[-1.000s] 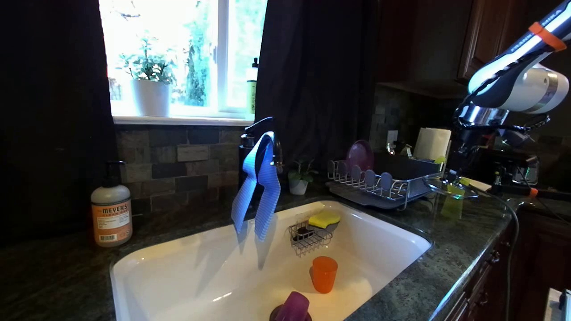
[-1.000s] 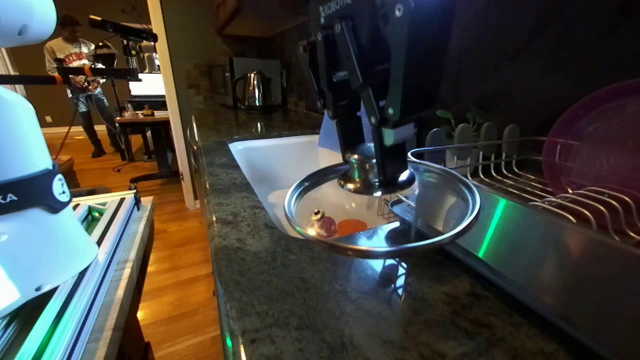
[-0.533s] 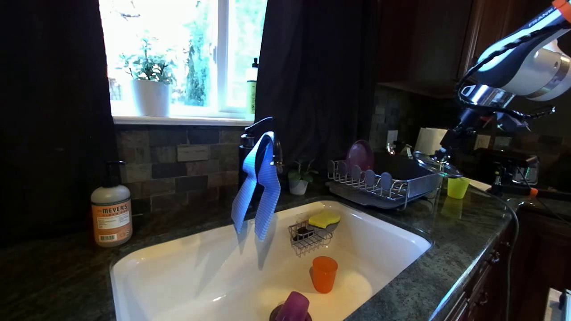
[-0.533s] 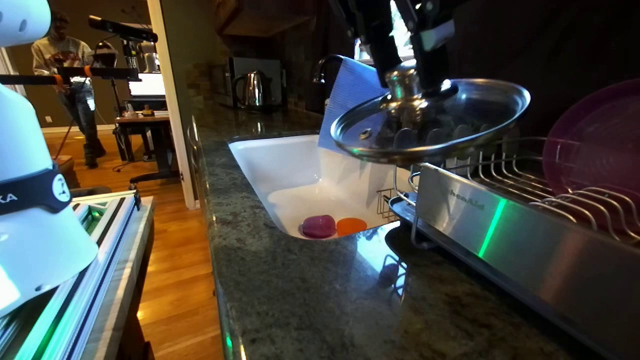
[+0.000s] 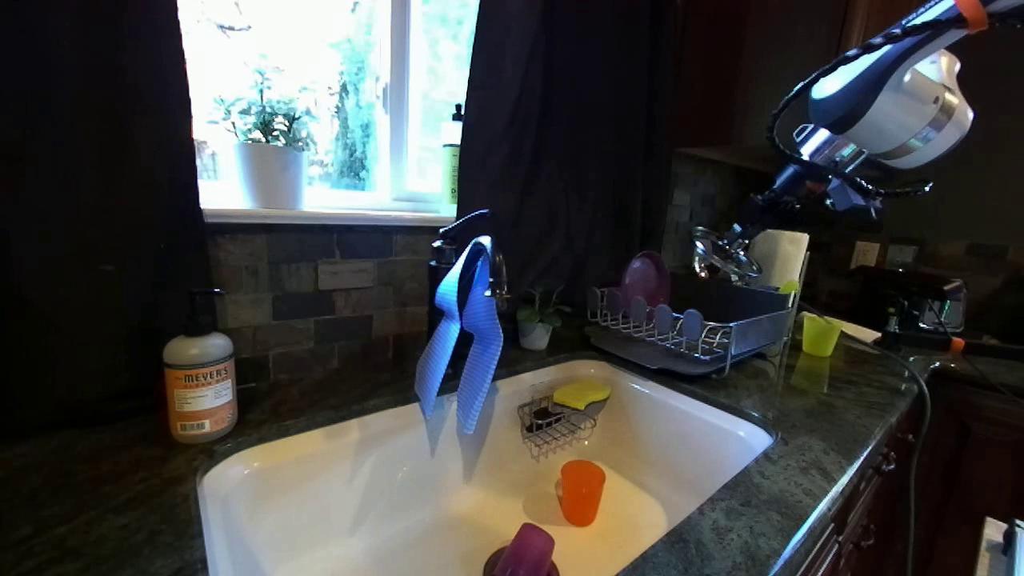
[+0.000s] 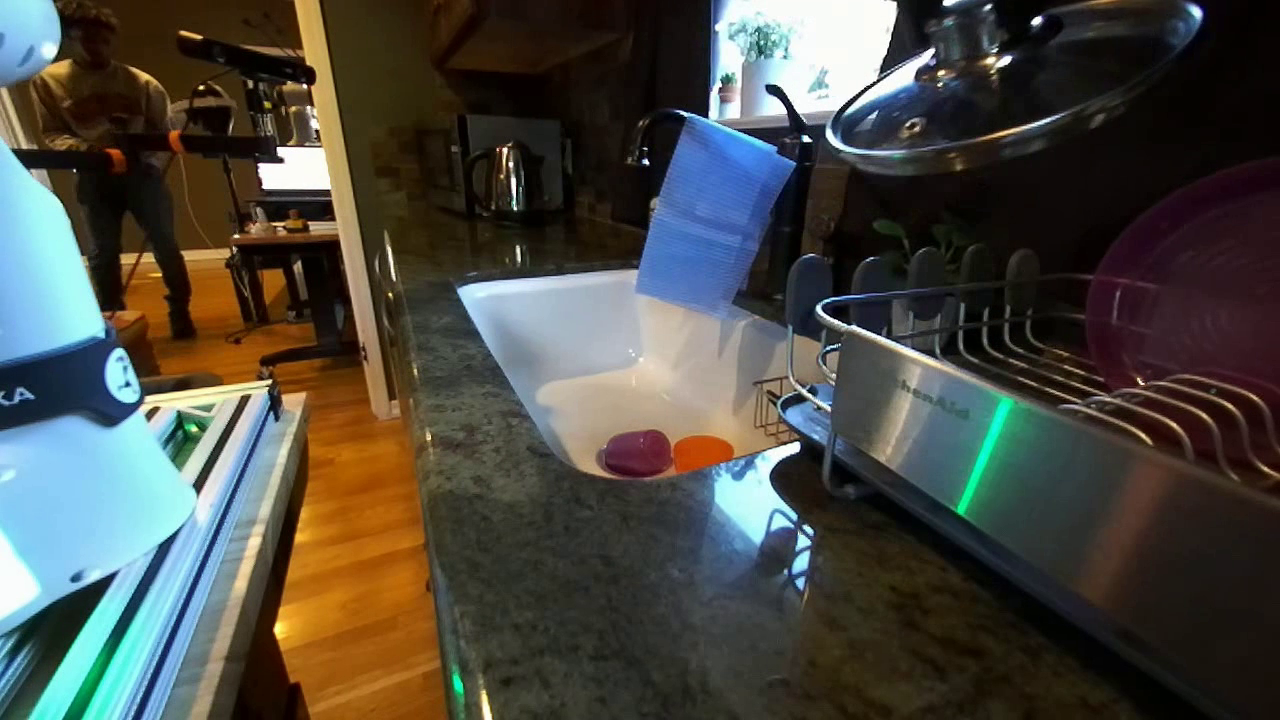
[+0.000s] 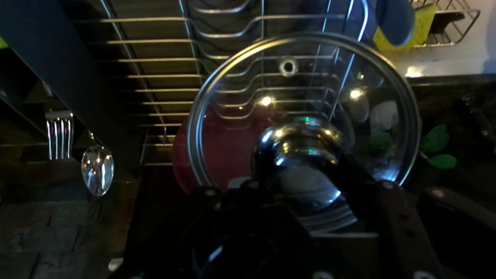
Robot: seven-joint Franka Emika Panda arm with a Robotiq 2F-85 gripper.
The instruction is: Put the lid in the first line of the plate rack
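Note:
The lid is round clear glass with a silvery rim and a metal knob; it shows in both exterior views [image 5: 712,254] [image 6: 1010,100] and in the wrist view [image 7: 290,91]. My gripper [image 5: 736,232] is shut on the lid's knob, one finger on each side in the wrist view [image 7: 300,162]. The lid hangs tilted in the air above the plate rack [image 5: 760,332], apart from it. The wire plate rack with a steel side panel also shows in an exterior view [image 6: 890,390] and in the wrist view [image 7: 162,75]. The gripper is mostly cut off in that exterior view.
A purple plate [image 6: 1180,290] stands in the rack's far end. A fork [image 7: 59,133] and spoon [image 7: 97,170] hang beside it. A yellow-green cup [image 5: 820,336] stands near the rack. The white sink [image 5: 320,464] holds an orange cup [image 5: 582,492] and a purple cup [image 5: 526,550].
The lid in my gripper has risen from low beside the rack, moved over the rack, and tilted more. The yellow-green cup, partly behind the lid earlier, now shows fully.

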